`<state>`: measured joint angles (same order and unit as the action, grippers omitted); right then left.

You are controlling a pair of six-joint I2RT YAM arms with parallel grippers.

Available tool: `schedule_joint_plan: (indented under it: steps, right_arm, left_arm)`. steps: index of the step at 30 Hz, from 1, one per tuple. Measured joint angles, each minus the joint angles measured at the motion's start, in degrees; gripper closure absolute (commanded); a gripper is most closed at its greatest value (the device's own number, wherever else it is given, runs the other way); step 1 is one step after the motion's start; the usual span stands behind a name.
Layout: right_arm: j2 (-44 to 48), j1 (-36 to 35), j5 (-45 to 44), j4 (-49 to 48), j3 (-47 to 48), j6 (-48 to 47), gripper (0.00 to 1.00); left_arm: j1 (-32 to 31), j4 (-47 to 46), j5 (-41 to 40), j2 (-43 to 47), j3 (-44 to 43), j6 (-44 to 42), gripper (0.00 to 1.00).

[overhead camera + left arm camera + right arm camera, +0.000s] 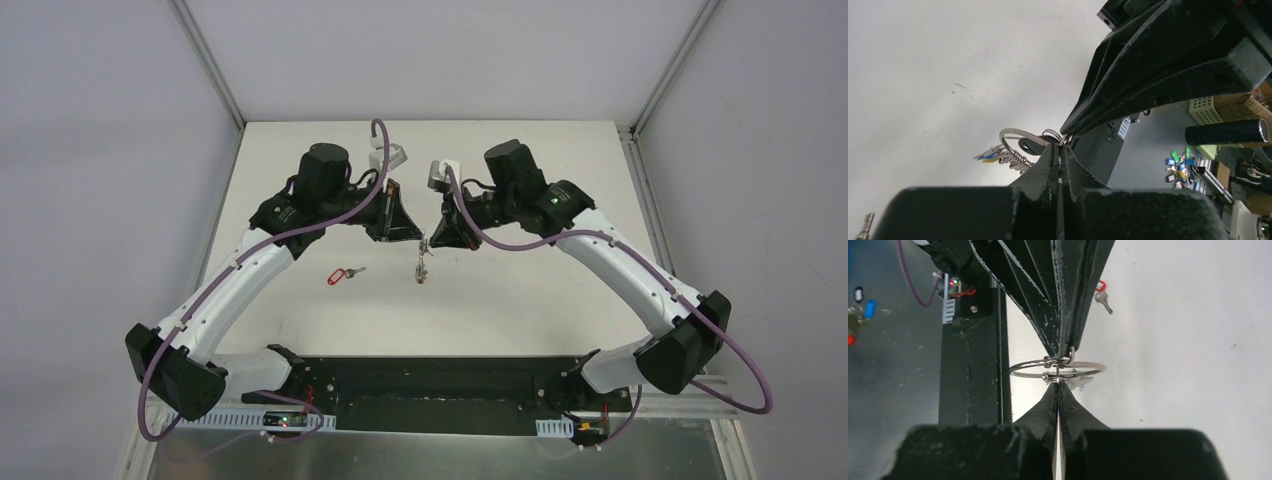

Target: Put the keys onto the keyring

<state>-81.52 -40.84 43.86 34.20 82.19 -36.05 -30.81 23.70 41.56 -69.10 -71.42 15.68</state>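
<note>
Silver and thin, the keyring (424, 265) hangs above mid-table, its keys with blue and yellow tags bunched beneath. I see the left gripper (417, 237) and right gripper (433, 240) tip to tip, both pinched closed on its wire. The red-tagged key (345, 273) lies on the table (520, 300), off to the left.

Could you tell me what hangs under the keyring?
A bunch of silver keys with blue and yellow tags hangs under the keyring, above the table. The left gripper and right gripper cover its pinched spots.
</note>
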Motion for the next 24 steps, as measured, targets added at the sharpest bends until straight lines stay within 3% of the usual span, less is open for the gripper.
schedule_joint_plan:
  steps: [9, 17, 24]
  right_arm:
    - [6.8, -0.5, -4.7, 0.0, -3.7, -4.8, 1.0]
    - [9.2, -0.5, -6.2, 1.4, -3.8, -8.1, 1.0]
    - [11.6, -0.7, -9.2, 1.2, -7.1, -9.3, 1.0]
  left_arm:
    - [0.0, 0.0, 3.7, 0.2, 1.6, 2.1, 1.0]
    - [0.0, 7.0, 4.1, -0.5, -4.0, 0.3, 1.0]
    - [0.0, 7.6, 6.0, -3.1, -5.6, 1.8, 1.0]
